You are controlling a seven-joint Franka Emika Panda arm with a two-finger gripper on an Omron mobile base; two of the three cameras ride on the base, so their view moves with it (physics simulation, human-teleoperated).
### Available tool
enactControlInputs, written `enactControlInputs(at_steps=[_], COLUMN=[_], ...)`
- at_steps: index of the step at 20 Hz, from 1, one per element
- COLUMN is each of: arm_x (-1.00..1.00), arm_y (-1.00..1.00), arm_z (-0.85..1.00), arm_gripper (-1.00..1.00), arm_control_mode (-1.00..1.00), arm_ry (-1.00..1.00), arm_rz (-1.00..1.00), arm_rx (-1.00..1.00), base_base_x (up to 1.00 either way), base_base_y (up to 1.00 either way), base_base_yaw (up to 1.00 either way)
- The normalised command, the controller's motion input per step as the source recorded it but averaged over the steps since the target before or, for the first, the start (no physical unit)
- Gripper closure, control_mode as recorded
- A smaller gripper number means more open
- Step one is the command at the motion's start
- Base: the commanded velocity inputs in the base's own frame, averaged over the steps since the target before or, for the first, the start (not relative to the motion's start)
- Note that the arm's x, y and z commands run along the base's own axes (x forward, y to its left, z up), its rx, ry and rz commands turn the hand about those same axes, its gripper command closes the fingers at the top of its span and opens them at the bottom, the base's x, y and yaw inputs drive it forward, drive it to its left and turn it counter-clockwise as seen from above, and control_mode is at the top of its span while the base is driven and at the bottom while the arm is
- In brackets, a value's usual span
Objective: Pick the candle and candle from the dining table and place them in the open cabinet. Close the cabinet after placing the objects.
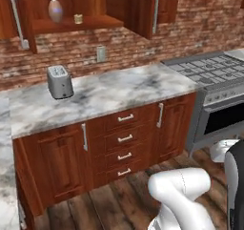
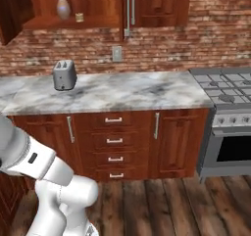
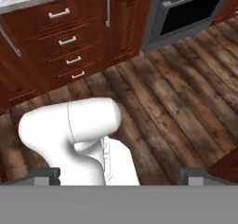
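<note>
A: So, from the left base view, where is the candle?

B: The tan candle (image 1: 78, 18) stands on the lower shelf of the open cabinet (image 1: 90, 0), far left and high, just right of a soap bottle (image 1: 55, 8). The right door (image 1: 143, 9) swings out over the surface (image 1: 119, 93), and this side shows its inner face and bar handle. A toaster (image 1: 59, 81) stands below the shelf, at the left of the surface, and a stove (image 1: 214, 69) adjoins its right end.

A: And the right base view?

B: It shows the same shelf more squarely: tan candle (image 2: 79, 17) beside the soap bottle (image 2: 62, 7), apart from it and close to the shelf's front edge. The door (image 2: 126, 10) is seen almost edge-on. A wall outlet (image 2: 116, 53) shows on the brick between cabinet (image 2: 98, 0) and surface (image 2: 137, 90). The toaster (image 2: 64, 75) is at the left, and the stretch from it to the stove (image 2: 225, 90) is bare marble. The shelf is open to the right of the candle.

A: What about the hand view?

B: It looks down at the plank floor (image 3: 176, 102), with drawers (image 3: 65, 42) far left and the oven door (image 3: 190, 14) far right. The floor before them is open.

A: And the jaws?

B: They are spread wide, with one of the fingertips (image 3: 46, 175) at each lower corner, gripping and touching nothing.
</note>
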Motion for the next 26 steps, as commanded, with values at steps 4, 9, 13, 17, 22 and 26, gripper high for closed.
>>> enactControlInputs(at_steps=[4, 9, 13, 17, 22, 26], arm_x=[0.0, 0.0, 0.0, 0.0, 0.0, 0.0], arm_y=[0.0, 0.0, 0.0, 0.0, 0.0, 0.0], arm_z=[0.0, 0.0, 0.0, 0.0, 0.0, 0.0], arm_gripper=[-1.0, -1.0, -1.0, -1.0, -1.0, -1.0], arm_control_mode=[1.0, 1.0, 1.0, 1.0, 1.0, 1.0], arm_ry=[0.0, 0.0, 0.0, 0.0, 0.0, 0.0], arm_rz=[0.0, 0.0, 0.0, 0.0, 0.0, 0.0], arm_rx=[0.0, 0.0, 0.0, 0.0, 0.0, 0.0], base_base_x=[0.0, 0.0, 0.04, 0.03, 0.02, 0.1], base_base_y=[-0.55, -0.66, -0.76, -0.76, -0.97, -0.96], base_base_yaw=[-0.88, -0.83, -0.78, -0.79, -0.75, -0.72])
